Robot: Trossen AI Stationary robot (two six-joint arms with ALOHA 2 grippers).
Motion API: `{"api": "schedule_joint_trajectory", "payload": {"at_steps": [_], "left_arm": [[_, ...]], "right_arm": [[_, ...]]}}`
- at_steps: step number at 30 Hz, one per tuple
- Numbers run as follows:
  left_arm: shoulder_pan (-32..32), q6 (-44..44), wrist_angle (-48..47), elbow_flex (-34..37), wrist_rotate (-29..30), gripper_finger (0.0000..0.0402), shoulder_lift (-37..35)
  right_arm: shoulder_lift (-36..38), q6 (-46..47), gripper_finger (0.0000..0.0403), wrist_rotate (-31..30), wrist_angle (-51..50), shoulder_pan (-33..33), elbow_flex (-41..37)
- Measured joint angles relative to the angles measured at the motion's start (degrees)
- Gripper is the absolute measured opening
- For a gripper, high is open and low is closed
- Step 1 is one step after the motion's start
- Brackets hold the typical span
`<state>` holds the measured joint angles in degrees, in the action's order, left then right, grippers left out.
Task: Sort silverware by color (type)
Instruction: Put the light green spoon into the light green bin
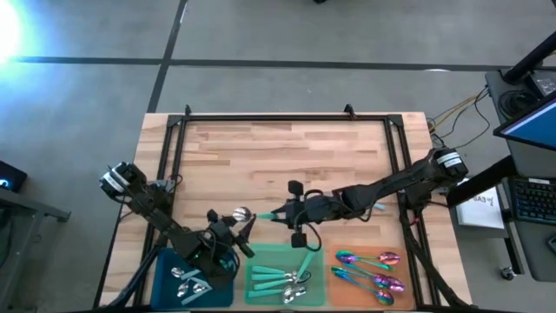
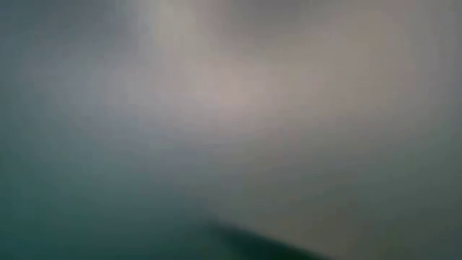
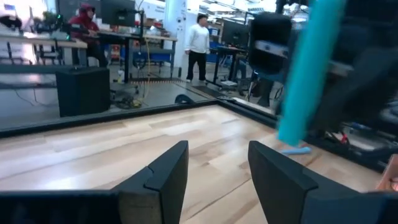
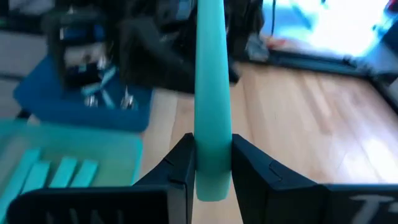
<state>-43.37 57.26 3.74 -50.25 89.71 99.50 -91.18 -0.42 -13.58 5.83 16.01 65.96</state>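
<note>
From above, the wooden table (image 1: 287, 152) carries three flat trays along its front edge: a blue tray (image 1: 165, 278) toward the front left corner holding pale-blue-handled spoons (image 1: 193, 283), a green tray (image 1: 261, 283) in the middle holding teal-handled spoons (image 1: 282, 282), and an orange tray (image 1: 334, 287) toward the front right holding iridescent purple spoons (image 1: 373, 269). The right gripper (image 1: 280, 214) reaches in over the table just behind the green tray, pinching a teal-handled spoon (image 1: 252, 214) whose silver bowl points toward the left arm. The left gripper (image 1: 241, 239) sits beside that bowl, over the table behind the green tray's back left corner.

The low view is a blur; nothing can be told from it.

In the left wrist view, the left gripper (image 3: 217, 174) stands with fingers apart and nothing between them; the teal handle (image 3: 308, 68) hangs close ahead. People stand in the room beyond.

In the right wrist view, the right gripper (image 4: 211, 168) is clamped on the teal handle (image 4: 210, 81), with the blue and green trays past it.
</note>
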Motion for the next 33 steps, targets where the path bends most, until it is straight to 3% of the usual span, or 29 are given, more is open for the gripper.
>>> {"api": "schedule_joint_trajectory", "payload": {"at_steps": [5, 11, 33], "left_arm": [[0.3, -7.8, 0.5, -3.9, -0.3, 0.0153, 1.8], [1.8, -20.3, 0.0, -9.0, -6.5, 0.0153, 3.0], [4.2, -27.2, -0.1, -15.0, -4.7, 0.0143, 2.6]], "right_arm": [[0.0, 0.0, 0.0065, -0.1, 7.9, -0.1, -3.3], [0.0, 1.3, 0.0065, -0.1, 9.4, -0.3, -4.3], [0.0, 0.0, 0.0065, 0.0, 7.0, -0.3, -4.3]]}}
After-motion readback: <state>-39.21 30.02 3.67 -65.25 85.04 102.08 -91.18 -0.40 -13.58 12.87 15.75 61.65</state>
